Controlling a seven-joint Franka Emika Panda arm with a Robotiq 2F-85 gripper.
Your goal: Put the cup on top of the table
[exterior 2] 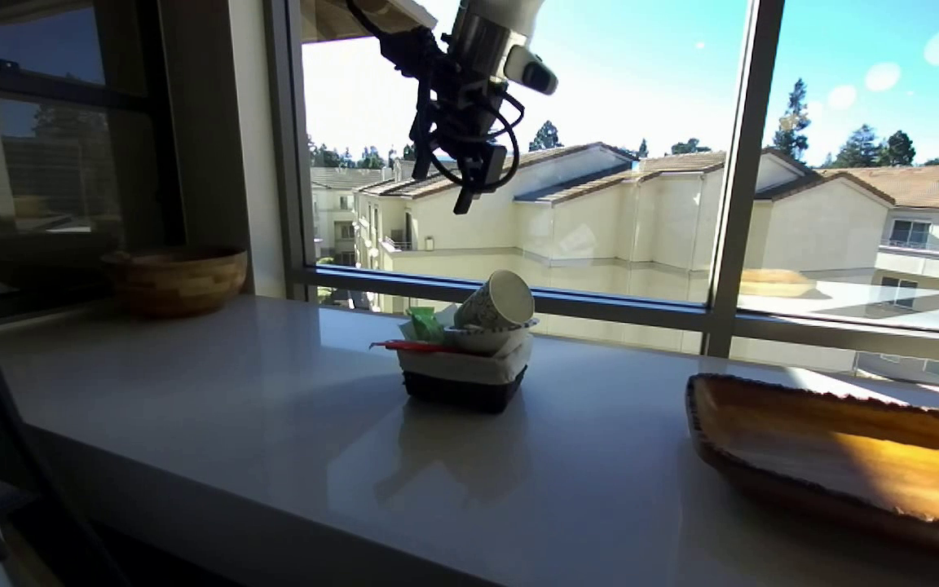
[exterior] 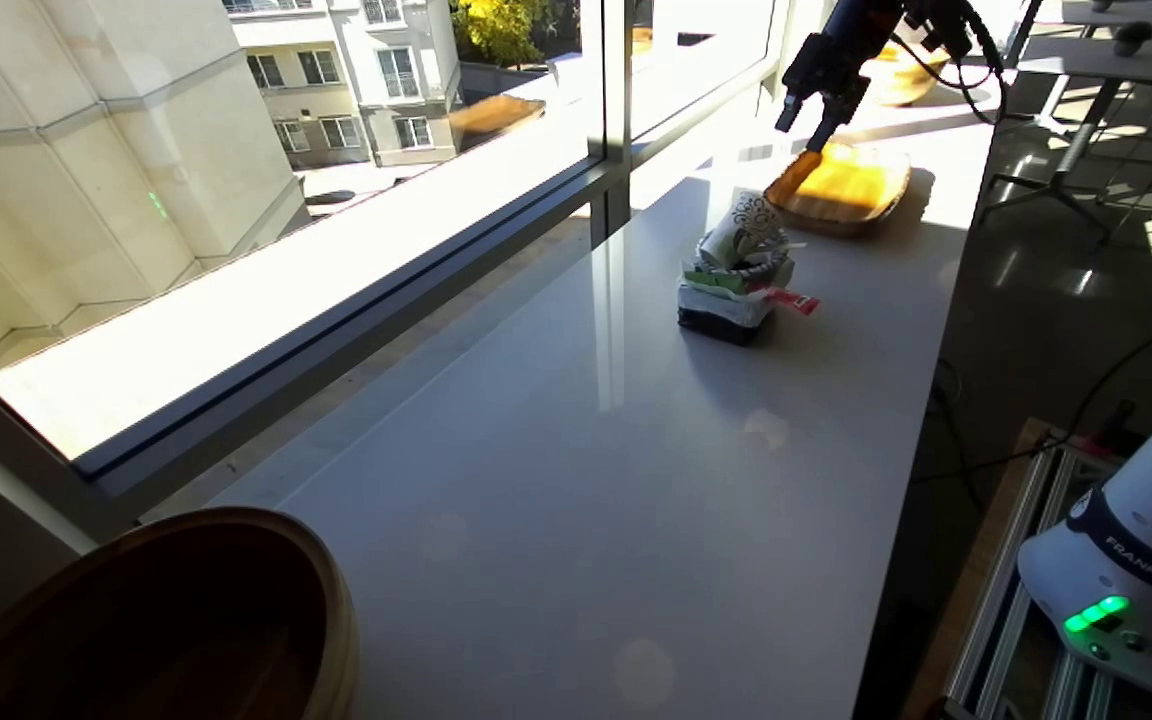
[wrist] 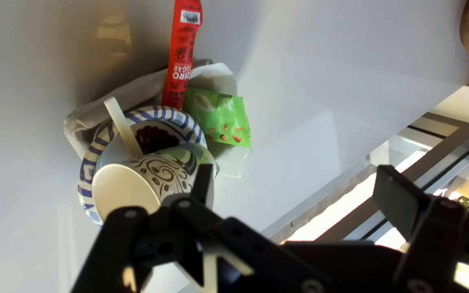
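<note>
The task seems to be at the approach, before any grasp: the jaws stand wide apart with nothing between them, and in an exterior view they hang clear above the cup. It lies tipped over in a striped bowl, which sits atop a loaded container, so it does not rest on the worktop itself. In the wrist view one of the jaws overlaps the cup's closed end, but most of the cup falls outside the gap; the next move probably calls for shifting across, then lowering. Since the opening runs roughly along the cup's length there, a turn to close across its sides would likely help. The cup looks like paper, smoothly tapered, cream inside, with brown swirls and a green patch outside; a hard squeeze might crease it. The bowl has a flared rim with blue dashes and could lift along if snagged. Around it are a flat pale stick, a slim red packet and a glossy green packet. The container is boxy and dark below, with a crinkled pale liner above. The worktop is smooth, faintly reflective; the wooden tray has a rough, bark-like edge.
</note>
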